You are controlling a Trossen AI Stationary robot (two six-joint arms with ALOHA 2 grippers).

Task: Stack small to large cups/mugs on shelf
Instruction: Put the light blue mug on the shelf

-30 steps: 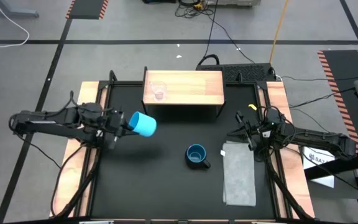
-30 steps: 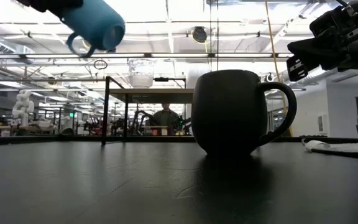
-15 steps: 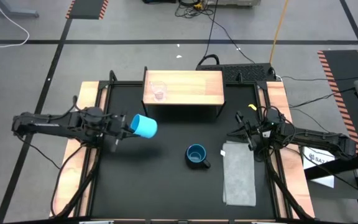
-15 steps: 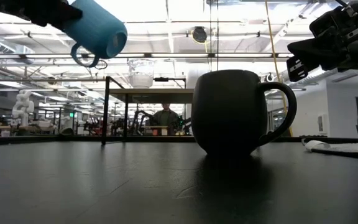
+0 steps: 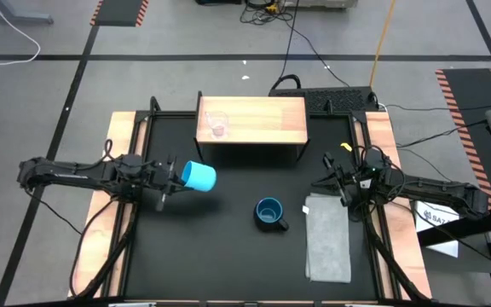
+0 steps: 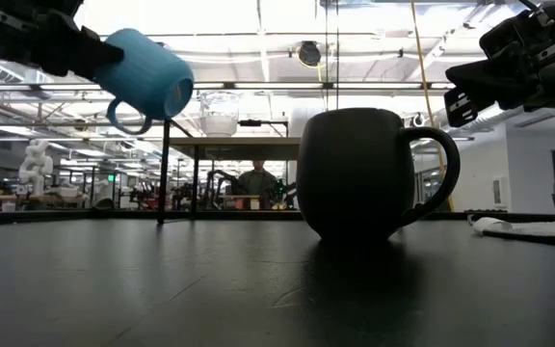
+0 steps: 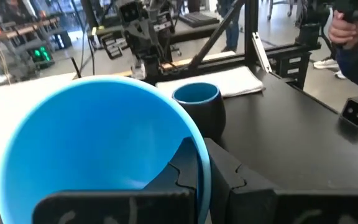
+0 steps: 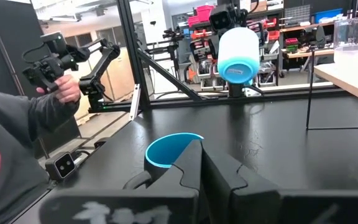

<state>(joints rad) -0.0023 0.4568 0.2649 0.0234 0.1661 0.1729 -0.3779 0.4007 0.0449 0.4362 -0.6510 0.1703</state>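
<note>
Light-blue mug (image 5: 199,176) tipped sideways, left gripper (image 5: 174,175) fingers clenched on rim, prob. airborne

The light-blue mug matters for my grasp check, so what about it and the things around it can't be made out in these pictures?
- Light-blue mug: the left tool's contact with the rim is hidden by the mug's own wall in the left wrist view and too small in the high view.
- Clear cup on the shelf: handle too small in the high view.
- Navy mug: inside hidden in the low view, seen side-on.
- Right tool: fingertips too small in the high view.
</note>
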